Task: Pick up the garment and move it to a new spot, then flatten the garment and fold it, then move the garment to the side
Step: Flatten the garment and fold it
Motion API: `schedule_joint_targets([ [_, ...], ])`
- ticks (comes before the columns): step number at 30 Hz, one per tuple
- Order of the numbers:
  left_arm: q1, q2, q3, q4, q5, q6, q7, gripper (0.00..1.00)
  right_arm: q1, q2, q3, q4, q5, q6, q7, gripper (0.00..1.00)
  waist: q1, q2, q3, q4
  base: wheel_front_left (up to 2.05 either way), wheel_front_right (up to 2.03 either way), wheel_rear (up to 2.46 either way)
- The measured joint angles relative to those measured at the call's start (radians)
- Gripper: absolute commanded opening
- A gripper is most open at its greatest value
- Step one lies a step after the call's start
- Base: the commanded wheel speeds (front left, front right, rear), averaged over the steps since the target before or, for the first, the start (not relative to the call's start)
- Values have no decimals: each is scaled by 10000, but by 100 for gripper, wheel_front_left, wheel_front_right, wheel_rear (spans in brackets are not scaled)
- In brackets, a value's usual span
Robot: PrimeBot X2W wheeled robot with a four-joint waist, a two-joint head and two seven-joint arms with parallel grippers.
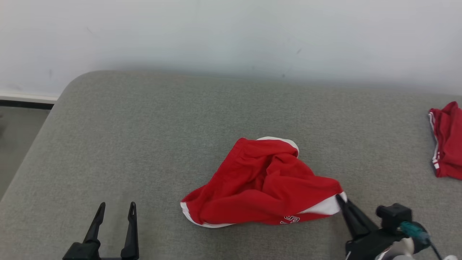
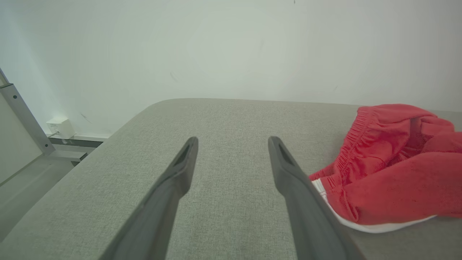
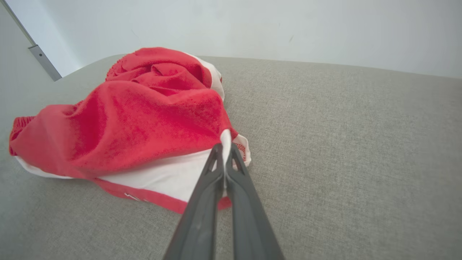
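Observation:
The garment (image 1: 263,184) is a crumpled pair of red shorts with white trim, lying in a heap on the grey cushion near its front middle. My right gripper (image 1: 341,199) is shut on the garment's right corner; in the right wrist view the white trim is pinched between the two fingertips (image 3: 225,151) while the rest of the garment (image 3: 137,119) spreads to the left. My left gripper (image 1: 116,207) stands open at the lower left, apart from the cloth, with bare cushion between its fingers (image 2: 232,144). The garment's elastic waistband (image 2: 389,159) shows on its left.
The grey cushion (image 1: 144,137) runs back to a pale wall. A second red garment (image 1: 447,141) lies at the cushion's right edge. The cushion's left edge drops to the floor (image 1: 18,133), where a white box (image 2: 59,127) sits by the baseboard.

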Motion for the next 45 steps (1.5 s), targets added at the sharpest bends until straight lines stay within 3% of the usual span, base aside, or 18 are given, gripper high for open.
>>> schedule_joint_targets([
  [6, 124, -77, -48, -182, -2, 128, -29, 100, 580, -571, -1147, -867, 17, 0, -48, 0, 0, 0, -89, -421, 0, 0, 0],
  [11, 146, -92, -63, -215, -6, 171, -31, 100, 1309, -767, -895, -1239, 370, 0, 255, 0, 0, 0, -47, -719, 0, 0, 0],
  [12, 147, -92, -63, -209, -25, 171, -31, 100, 1353, -809, -874, -1285, 460, 0, 295, 41, 0, 0, -31, -764, 0, 0, 0],
  [13, 147, -92, -63, -196, -71, 171, -33, 100, 1374, -838, -876, -1354, 462, 0, 282, 100, 0, 0, -15, -808, 0, 0, 0],
  [19, 149, -48, 4, -94, -167, 155, -42, 100, 1632, -757, -1001, -1969, 412, 0, 58, 100, 0, 0, -55, -989, 0, 0, 0],
  [26, 257, 42, 109, -117, -192, 150, -44, 100, 2049, -491, -1848, -2884, -90, 0, -36, 100, 0, 0, -252, -1137, 0, 0, 0],
  [34, 470, 111, 128, -221, -194, 174, -59, 100, 3014, 483, -3289, -4410, -915, 0, -65, 100, 0, 0, -497, -1304, 0, 0, 0],
  [45, 697, 132, 268, -242, -263, 274, -59, 100, 3577, 1191, -3779, -4920, -1277, 0, -67, 100, -1, 0, -572, -1398, 0, 0, 0],
])
